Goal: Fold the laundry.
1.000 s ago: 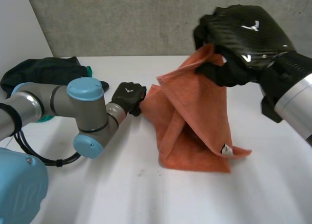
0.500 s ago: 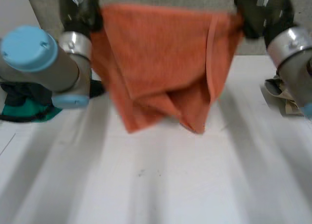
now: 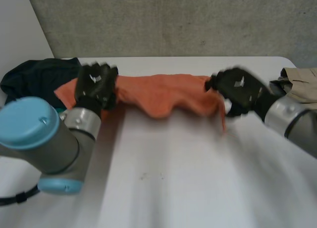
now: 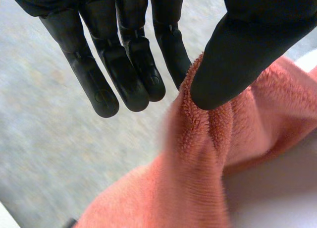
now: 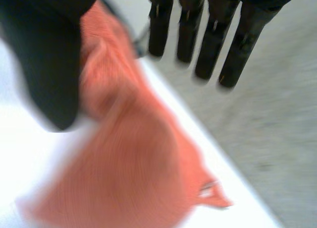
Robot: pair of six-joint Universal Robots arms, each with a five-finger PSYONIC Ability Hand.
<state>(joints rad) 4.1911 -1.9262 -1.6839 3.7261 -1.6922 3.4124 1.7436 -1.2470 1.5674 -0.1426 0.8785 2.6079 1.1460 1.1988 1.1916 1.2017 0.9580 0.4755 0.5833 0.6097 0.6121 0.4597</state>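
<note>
The left robot hand (image 3: 96,84) and the right robot hand (image 3: 237,89) are each pinching one end of the orange towel (image 3: 163,91) between thumb and fingers, stretching it across the far side of the table (image 3: 173,178), with every fold seemingly yet to come

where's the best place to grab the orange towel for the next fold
By its two ends, from above: the orange towel lies stretched in a band along the far side of the table. The left robot hand pinches it near one end, the right robot hand at the other, so those grips probably serve.
</note>
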